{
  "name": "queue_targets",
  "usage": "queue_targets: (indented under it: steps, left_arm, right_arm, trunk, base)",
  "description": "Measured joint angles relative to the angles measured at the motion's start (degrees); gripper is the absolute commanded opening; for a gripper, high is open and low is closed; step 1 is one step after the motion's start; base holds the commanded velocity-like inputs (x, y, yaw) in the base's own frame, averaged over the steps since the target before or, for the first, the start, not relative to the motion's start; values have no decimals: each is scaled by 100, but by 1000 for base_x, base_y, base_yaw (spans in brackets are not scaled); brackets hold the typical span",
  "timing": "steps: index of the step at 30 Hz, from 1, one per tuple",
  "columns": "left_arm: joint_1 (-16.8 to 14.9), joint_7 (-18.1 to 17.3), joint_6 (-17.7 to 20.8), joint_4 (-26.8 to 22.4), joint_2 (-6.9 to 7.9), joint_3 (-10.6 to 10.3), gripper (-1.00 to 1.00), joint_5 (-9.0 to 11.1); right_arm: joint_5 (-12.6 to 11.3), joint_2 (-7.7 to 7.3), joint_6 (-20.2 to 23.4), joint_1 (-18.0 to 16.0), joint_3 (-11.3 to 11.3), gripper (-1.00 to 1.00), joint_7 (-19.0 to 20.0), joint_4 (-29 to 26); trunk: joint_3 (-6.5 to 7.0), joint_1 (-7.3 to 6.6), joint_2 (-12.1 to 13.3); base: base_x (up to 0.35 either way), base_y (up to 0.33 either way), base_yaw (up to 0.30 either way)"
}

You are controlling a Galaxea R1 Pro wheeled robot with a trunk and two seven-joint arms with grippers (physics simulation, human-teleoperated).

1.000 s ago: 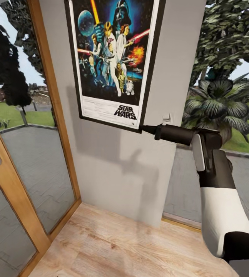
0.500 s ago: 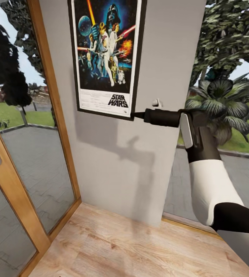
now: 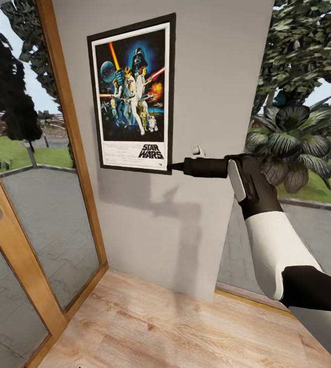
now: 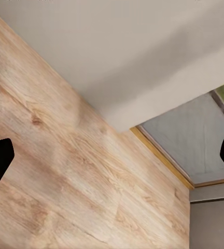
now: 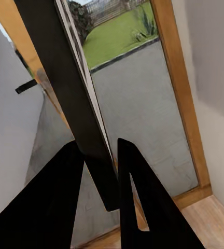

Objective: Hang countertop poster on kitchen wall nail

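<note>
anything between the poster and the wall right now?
Nothing visible. The black-framed Star Wars poster is held clear of the grey wall panel, the right gripper shut on its lower right corner. No nail can be made out.

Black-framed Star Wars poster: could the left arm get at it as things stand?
Probably not right away. The left end effector points at the wooden floor, open, while the right end effector grips the black-framed Star Wars poster at its lower corner.
</note>
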Motion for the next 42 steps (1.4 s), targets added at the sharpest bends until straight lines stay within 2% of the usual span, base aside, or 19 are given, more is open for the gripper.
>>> queue_targets:
  steps: [9, 17, 24, 29, 42]
  left_arm:
    - [0, 0, 0, -5, 8, 0, 100, 0]
    - [0, 0, 0, -6, 9, 0, 100, 0]
    - [0, 0, -3, -6, 16, 0, 100, 0]
    - [0, 0, -1, -6, 33, 0, 100, 0]
    - [0, 0, -4, -5, 35, 0, 100, 0]
  right_arm:
    - [-14, 0, -38, 0, 12, -100, 21, 22]
    - [-55, 0, -414, 7, 14, -100, 66, 21]
    - [-76, 1, -515, 8, 17, -100, 360, 15]
    - [-53, 0, -912, 27, 10, -100, 475, 151]
    - [-50, 0, -998, 26, 13, -100, 476, 295]
  trunk:
    - [0, -1, -1]
    - [0, 0, 0]
    - [0, 0, 0]
    - [0, -2, 0]
    - [0, -1, -1]
  base:
    - [131, 62, 0]
    - [33, 17, 0]
    - [4, 2, 0]
    - [135, 0, 0]
    - [46, -19, 0]
